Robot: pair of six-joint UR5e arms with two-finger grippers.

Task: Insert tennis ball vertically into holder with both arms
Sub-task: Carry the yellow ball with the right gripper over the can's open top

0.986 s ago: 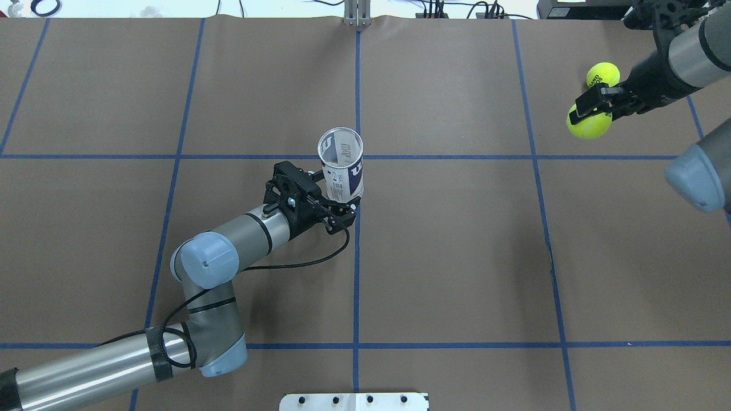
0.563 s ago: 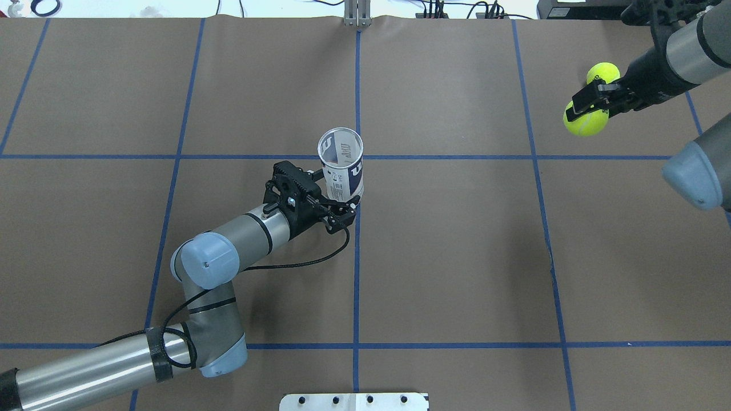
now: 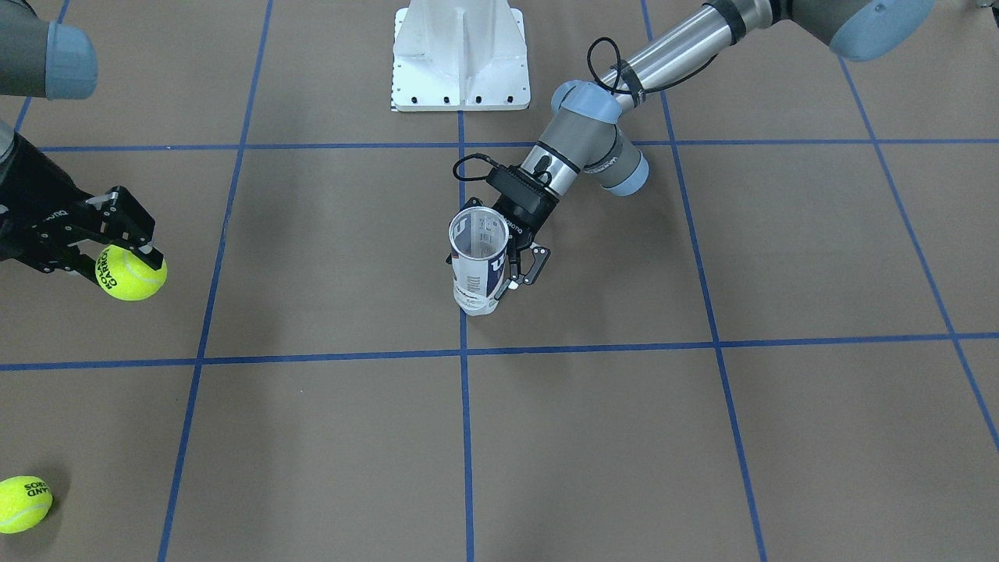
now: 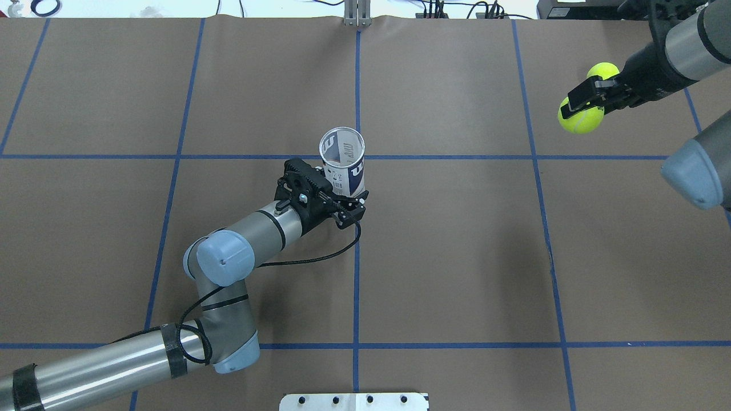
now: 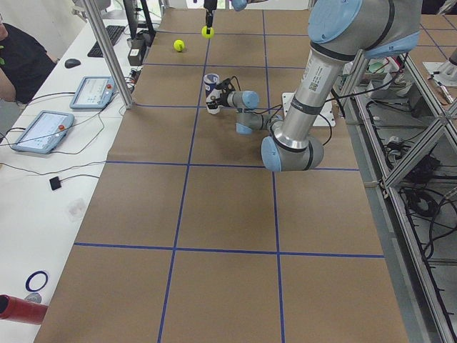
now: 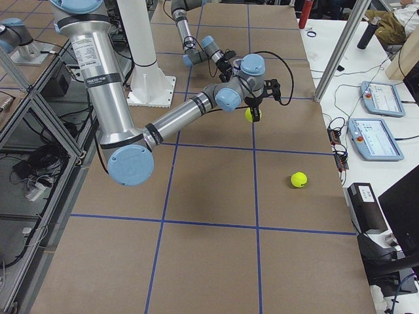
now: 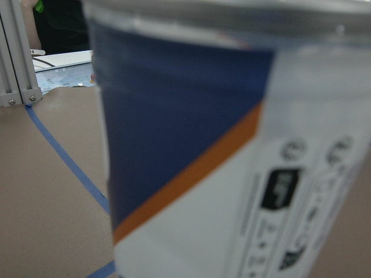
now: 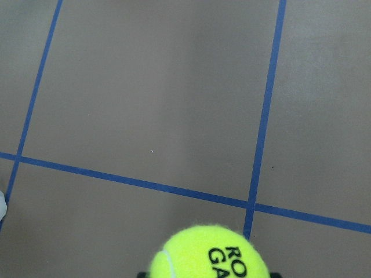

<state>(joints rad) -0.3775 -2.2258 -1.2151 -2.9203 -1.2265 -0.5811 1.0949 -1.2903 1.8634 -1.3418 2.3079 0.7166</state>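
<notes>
holding a ball (image 4: 580, 117) pinched between its fingers, our right gripper (image 4: 591, 98) has carried it a little inward and up the overhead view over the last second, off the table (image 4: 457, 240), away from the spare ball (image 4: 603, 71). our left gripper (image 4: 342, 201) is wide open low around the tube (image 4: 343, 161) and has nudged it slightly right. so we judge transport has only begun; ball and tube are well apart. the tube stands at table centre, long axis upright, mouth up.
</notes>
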